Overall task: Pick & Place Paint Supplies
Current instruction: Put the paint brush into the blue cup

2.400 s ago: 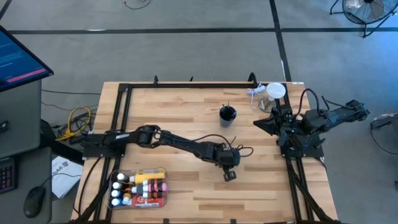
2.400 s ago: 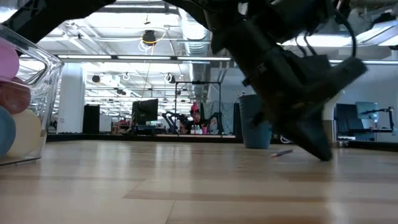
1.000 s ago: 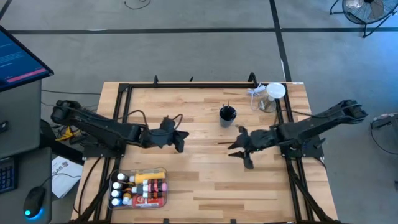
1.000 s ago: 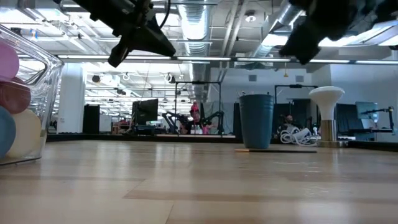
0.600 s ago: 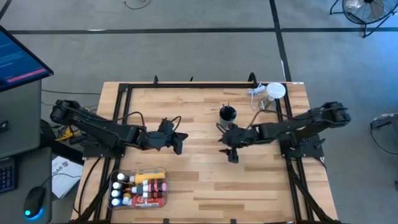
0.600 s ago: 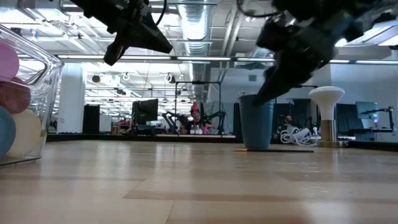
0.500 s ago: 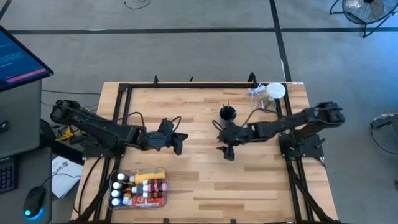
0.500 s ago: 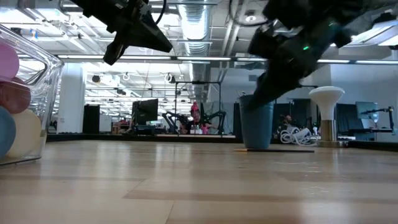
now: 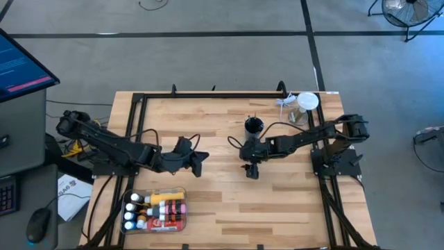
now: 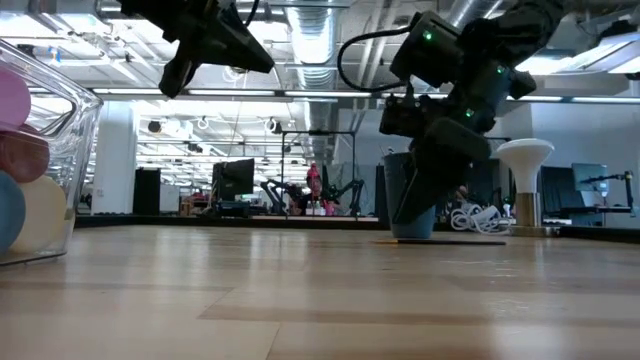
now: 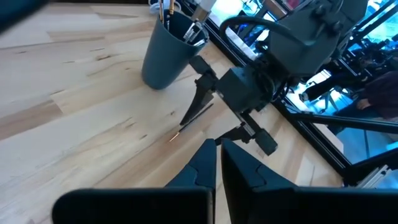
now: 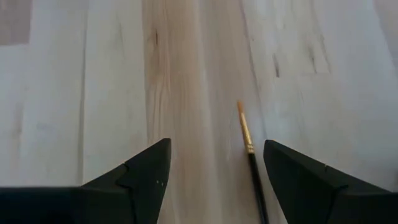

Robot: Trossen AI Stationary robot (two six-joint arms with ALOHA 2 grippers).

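Note:
A thin dark-handled brush (image 12: 249, 152) with an orange ferrule lies flat on the wooden table, in front of a dark cup (image 9: 254, 127) that holds other brushes. My right gripper (image 12: 216, 149) hangs open just above the brush, slanting down, one finger on either side of its tip end, touching nothing. The left wrist view shows this brush (image 11: 195, 117) between those fingers. My left gripper (image 9: 199, 158) hovers shut and empty over the table's middle left. Paint tubes and bottles lie in a clear bin (image 9: 182, 191) at the near left.
A clear jar with a white lid (image 9: 306, 104) stands at the far right corner. A black frame rail (image 9: 208, 95) runs along the far edge. Bare wood lies between the bin and the right gripper.
My right gripper has swung from the table's right side toward the middle, sunk toward the table and tipped further downward, ending over the brush by the cup. The brush has shifted and turned.

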